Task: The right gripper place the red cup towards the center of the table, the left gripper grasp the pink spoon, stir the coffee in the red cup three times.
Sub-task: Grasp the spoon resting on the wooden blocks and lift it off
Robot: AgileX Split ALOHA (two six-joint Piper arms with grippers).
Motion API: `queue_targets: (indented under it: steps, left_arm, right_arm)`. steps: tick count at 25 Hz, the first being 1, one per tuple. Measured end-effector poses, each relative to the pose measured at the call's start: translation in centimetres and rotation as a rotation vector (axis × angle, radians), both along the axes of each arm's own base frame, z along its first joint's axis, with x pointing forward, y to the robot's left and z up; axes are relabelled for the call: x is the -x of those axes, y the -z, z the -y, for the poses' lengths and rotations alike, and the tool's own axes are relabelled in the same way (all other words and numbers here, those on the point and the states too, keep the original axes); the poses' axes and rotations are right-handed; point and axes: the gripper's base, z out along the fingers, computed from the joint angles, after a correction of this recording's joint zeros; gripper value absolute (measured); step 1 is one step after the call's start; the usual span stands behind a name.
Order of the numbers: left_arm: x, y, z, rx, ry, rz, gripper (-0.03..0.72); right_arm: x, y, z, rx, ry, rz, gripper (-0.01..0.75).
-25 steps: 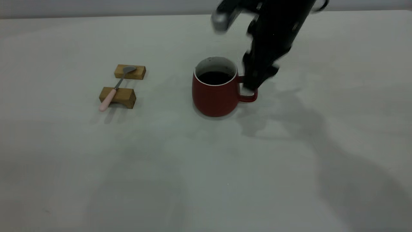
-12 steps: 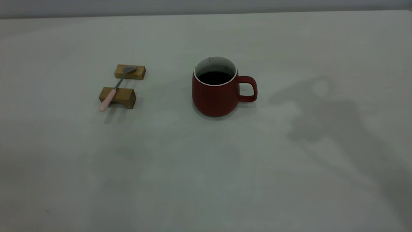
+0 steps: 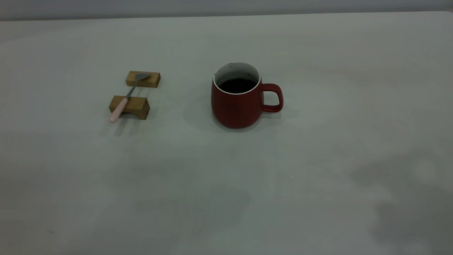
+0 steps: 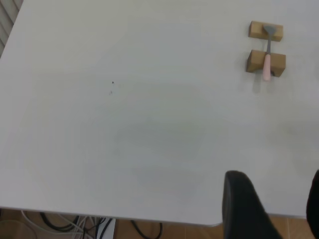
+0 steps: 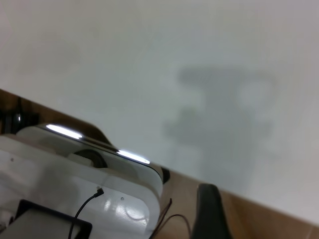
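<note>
**A:** State the risks from this position.

**B:** The pink spoon [image 3: 122, 101] bridges two wooden blocks [image 3: 129, 106], bowl on the far block, handle overhanging the near one. A careless pinch could tip it off or shove a block. The red cup [image 3: 236, 100] stands near the middle of the table [image 3: 318, 148], unheld, with coffee [image 3: 236, 85] well below the rim; a hard stir could spill it.

**B:** The left gripper [image 4: 271, 209] hangs over the table edge, well apart from the spoon, fingers spread.

**A:** Obstructions?

**B:** None between spoon and cup. The right gripper [image 5: 212, 211] is off the table edge; only one finger shows, so its state cannot be told.
</note>
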Motion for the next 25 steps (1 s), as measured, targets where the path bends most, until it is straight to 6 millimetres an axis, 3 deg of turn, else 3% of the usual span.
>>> queue_targets:
  steps: [7,12,18,25]
  left_arm:
    - [0.0,0.0,0.0,0.0,0.0,0.0,0.388]
    - [0.0,0.0,0.0,0.0,0.0,0.0,0.388]
    - [0.0,0.0,0.0,0.0,0.0,0.0,0.388]
    - [0.0,0.0,0.0,0.0,0.0,0.0,0.388]
  right_arm:
    - [10.4,2.5,3.7,-0.057,0.15,0.223,0.595]
    - [15.0,5.3,5.0,-0.076,0.295,0.409,0.595]
    - [17.1,6.4,5.3,-0.073,0.353,0.532,0.594]
    - [18.1,6.4,5.3,-0.086,0.355,0.599,0.593]
